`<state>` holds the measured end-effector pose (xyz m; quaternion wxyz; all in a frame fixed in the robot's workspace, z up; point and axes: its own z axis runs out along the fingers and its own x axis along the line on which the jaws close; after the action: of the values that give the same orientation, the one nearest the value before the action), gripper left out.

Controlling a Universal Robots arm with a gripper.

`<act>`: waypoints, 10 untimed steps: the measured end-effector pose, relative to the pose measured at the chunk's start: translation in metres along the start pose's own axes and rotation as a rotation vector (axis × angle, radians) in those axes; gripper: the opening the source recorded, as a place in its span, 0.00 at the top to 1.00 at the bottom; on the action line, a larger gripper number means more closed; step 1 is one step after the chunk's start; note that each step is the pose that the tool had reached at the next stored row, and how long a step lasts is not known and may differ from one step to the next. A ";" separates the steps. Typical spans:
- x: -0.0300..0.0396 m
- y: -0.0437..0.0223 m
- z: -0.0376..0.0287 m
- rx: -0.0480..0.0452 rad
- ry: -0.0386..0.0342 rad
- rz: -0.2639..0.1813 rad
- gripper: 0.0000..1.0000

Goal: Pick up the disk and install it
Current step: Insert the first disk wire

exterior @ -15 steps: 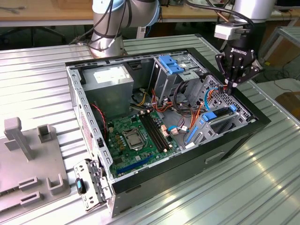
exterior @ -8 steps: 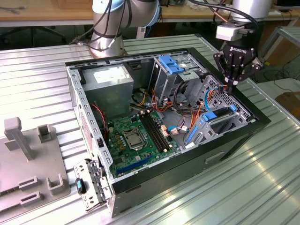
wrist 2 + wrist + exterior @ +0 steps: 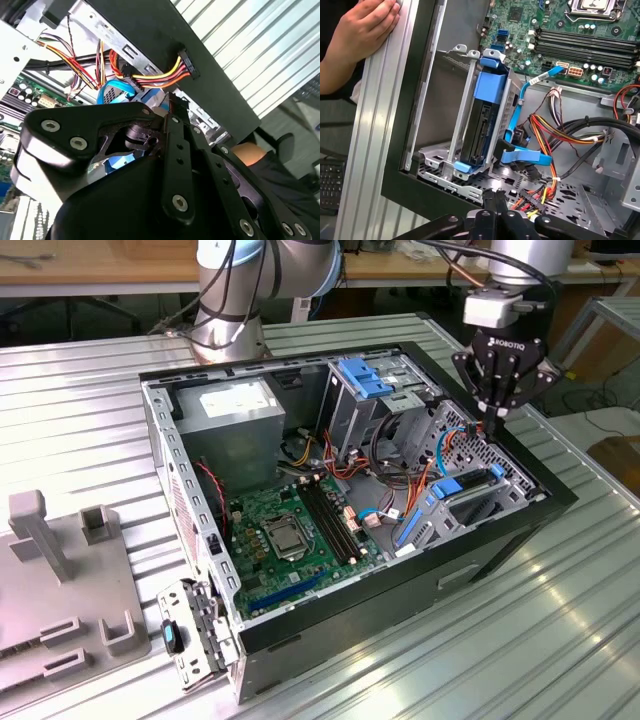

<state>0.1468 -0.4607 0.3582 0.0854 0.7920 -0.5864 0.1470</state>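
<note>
Fingers (image 3: pixel 177 145) clenched together, grasping nothing. Gripper (image 3: pixel 496 418) hangs over one edge of the computer case (image 3: pixel 400 590). The disk (image 3: pixel 481 125) sits on edge in the drive cage (image 3: pixel 462 95) by the case's edge.

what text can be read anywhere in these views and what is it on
Gripper: white maker's mark on its body, not quoted.
Power supply label: print too small to read.
Motherboard: white markings too small to read.
Cable tag: blurred, unreadable.

A ribbed metal table (image 3: pixel 90 400) fronts wooden workbenches (image 3: pixel 100 270) along the back.
</note>
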 end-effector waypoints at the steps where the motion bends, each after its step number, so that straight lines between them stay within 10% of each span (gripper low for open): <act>1: -0.0011 -0.0004 -0.0004 0.0058 -0.0004 -0.017 0.89; 10: -0.0075 -0.0025 -0.0024 0.0378 -0.0004 -0.111 0.89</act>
<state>0.1468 -0.4524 0.3581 0.0784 0.8248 -0.5387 0.1529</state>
